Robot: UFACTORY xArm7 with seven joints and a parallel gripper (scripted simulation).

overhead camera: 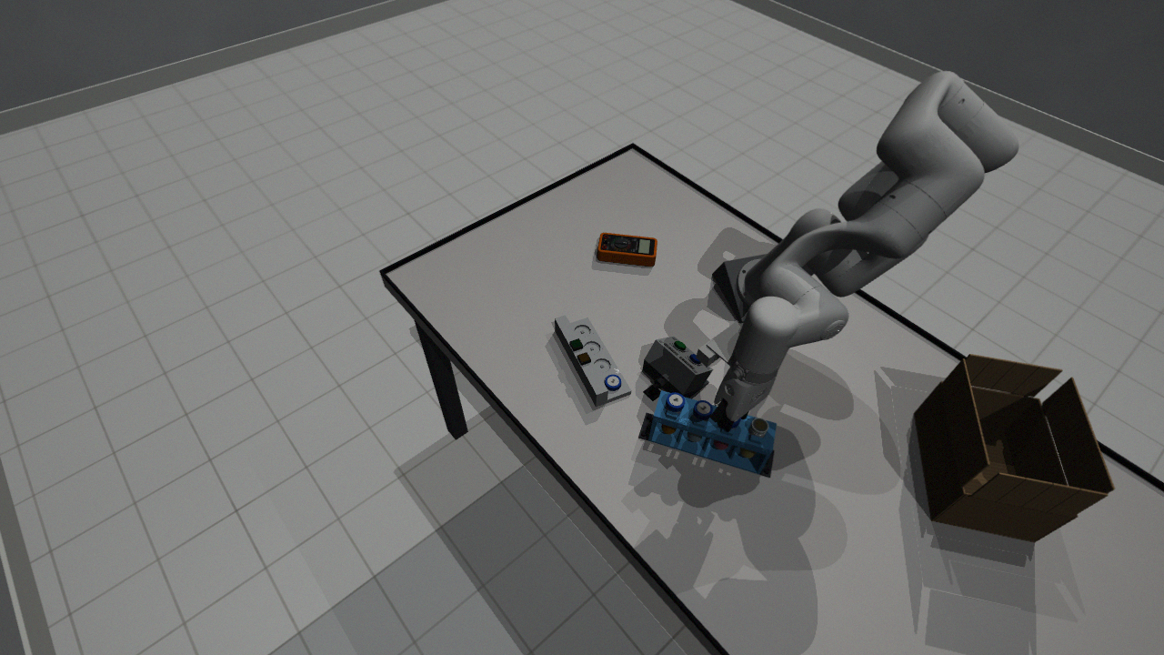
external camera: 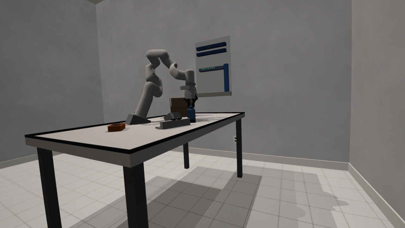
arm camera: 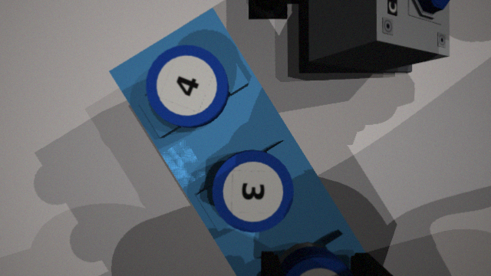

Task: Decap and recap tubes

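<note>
Near the lower middle of the top view, a glossy blue rack [overhead camera: 660, 439] is sitting close to the table's [overhead camera: 504, 244] black-trimmed near edge, carrying round blue-rimmed caps with flat white faces. Along the wrist view's diagonal, cap 4 [arm camera: 187, 86] is showing at upper left and cap 3 [arm camera: 253, 191] at centre, both seated on their tubes. At the bottom edge, the claw [arm camera: 314, 264] is clamping cap 2 [arm camera: 312, 257], its dark fingers pressing either side of the rim, partly closed. One cap [overhead camera: 612, 382] is lying in the grey tray [overhead camera: 587, 382], left of the rack, and the tube [overhead camera: 759, 427] at the rack's right end is standing uncapped. A boxy dark key housing [overhead camera: 679, 366] is standing just behind the rack, leaving little room there. An orange meter [overhead camera: 626, 248] and a brown cardboard box [overhead camera: 1013, 448] are lying well apart.
</note>
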